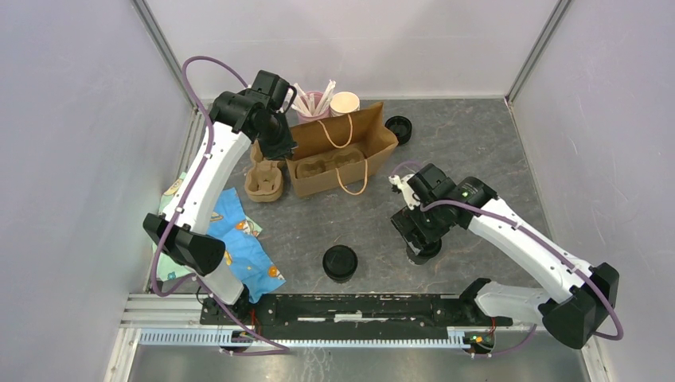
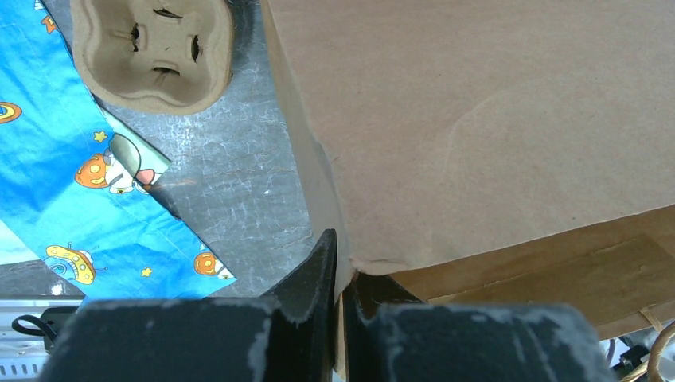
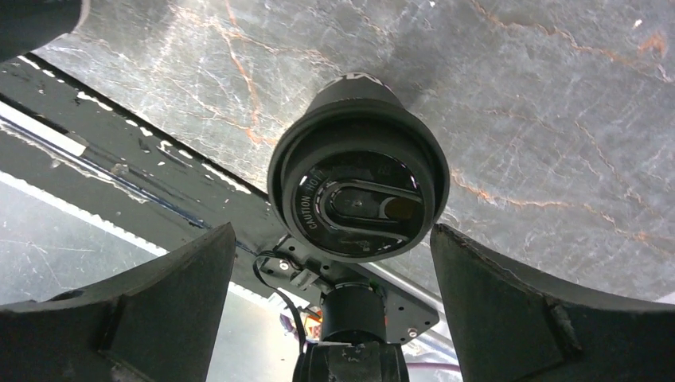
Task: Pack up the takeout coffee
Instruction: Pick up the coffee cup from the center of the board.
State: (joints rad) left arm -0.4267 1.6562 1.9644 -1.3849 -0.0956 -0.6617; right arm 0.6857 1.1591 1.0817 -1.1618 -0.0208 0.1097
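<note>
Cup carrier (image 1: 264, 181) sits just left of the brown bag (image 1: 342, 151). Left gripper (image 2: 341, 274) is clamped on the bag's left edge, paper pinched between its fingers, I think to steady the mouth. A second lidded cup (image 1: 340, 263) stands nearer than the bag, untouched. Takeout coffee (image 3: 358, 191) stands upright on the table (image 1: 477, 151), near-right of the bag and apart from it. Right gripper (image 3: 330, 232) is spread wide, straddling the coffee with neither finger touching. I judge the cup light, thin-walled and easy to crush. The lid (image 3: 350, 155) looks slick and could pop off. I'd take the paper wall below the lid rim, squeeze gently and keep it upright.
</note>
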